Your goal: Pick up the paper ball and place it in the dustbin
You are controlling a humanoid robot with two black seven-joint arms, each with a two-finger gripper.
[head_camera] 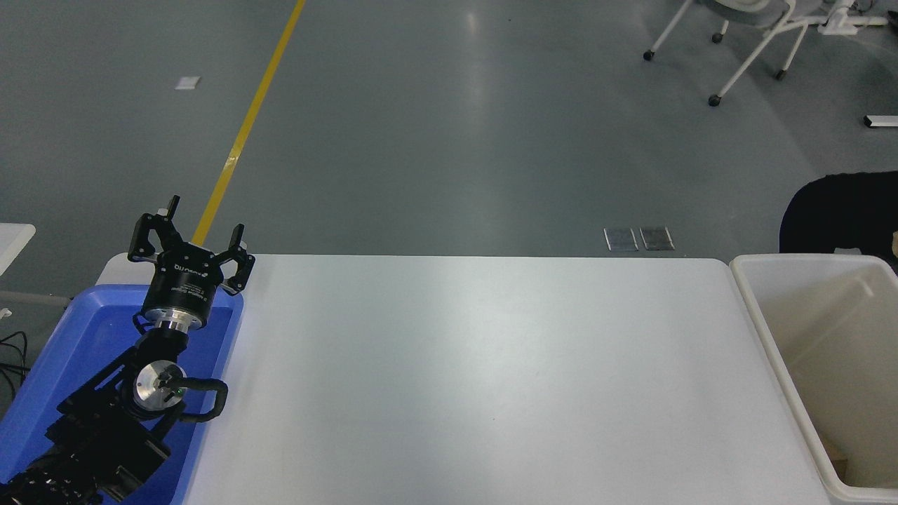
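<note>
The dustbin (745, 282) is an off-white tub at the table's right end, cut off by the picture's right edge; its cream inner walls show. The paper ball is not clearly in view. A tiny tan sliver (894, 243) shows at the right edge above the dustbin, too small to tell what it is. My right arm and its gripper are out of view. My left gripper (188, 242) is open and empty, parked at the lower left over the blue tray.
The blue tray (91, 330) sits at the table's left end under the left arm. A tan scrap (838, 463) lies low inside the dustbin. A black rounded shape (835, 210) stands behind the dustbin. White chair legs (744, 63) stand on the floor at the top right.
</note>
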